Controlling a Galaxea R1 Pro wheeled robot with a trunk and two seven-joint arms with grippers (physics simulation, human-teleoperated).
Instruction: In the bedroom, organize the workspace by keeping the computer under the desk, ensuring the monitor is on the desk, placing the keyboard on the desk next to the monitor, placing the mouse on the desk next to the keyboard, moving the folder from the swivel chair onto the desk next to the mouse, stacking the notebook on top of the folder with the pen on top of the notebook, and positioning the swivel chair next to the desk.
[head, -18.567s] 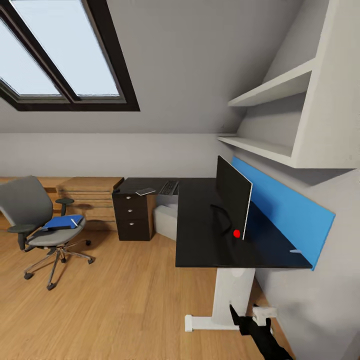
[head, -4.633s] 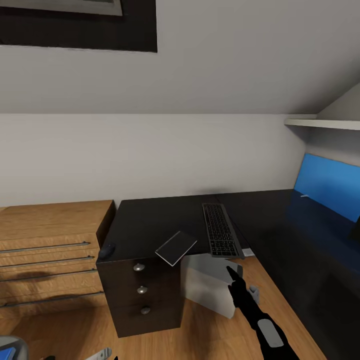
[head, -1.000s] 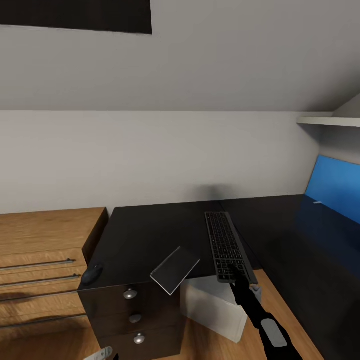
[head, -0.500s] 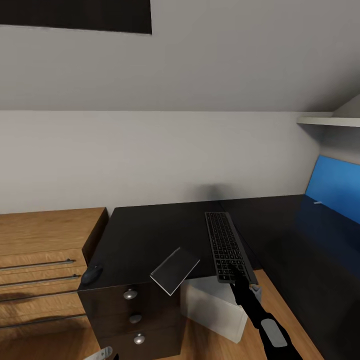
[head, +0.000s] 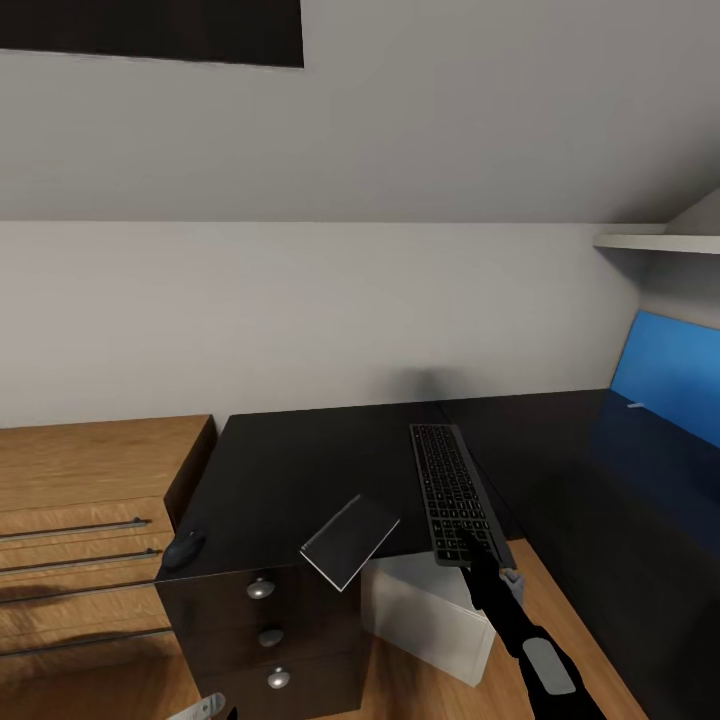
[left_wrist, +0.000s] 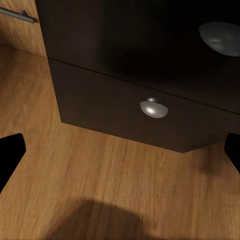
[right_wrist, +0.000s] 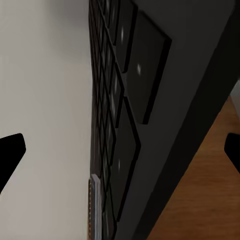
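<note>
Over several seconds the right gripper (head: 478, 555) has risen from below the desk (head: 290, 460) to the keyboard's (head: 450, 490) near end.

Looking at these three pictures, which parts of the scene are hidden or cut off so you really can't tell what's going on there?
- Right gripper, head view: its fingertips merge with the dark keyboard, so contact is unclear.
- Right wrist view: the fingers spread wide around the keyboard's edge; whether they touch it cannot be told.
- Computer, head view: the rear of its top is hidden under the desk.
- Left gripper: cut off by the head view's lower edge.

Wooden drawer chest (head: 80, 520), blue wall panel (head: 665, 385)
</note>
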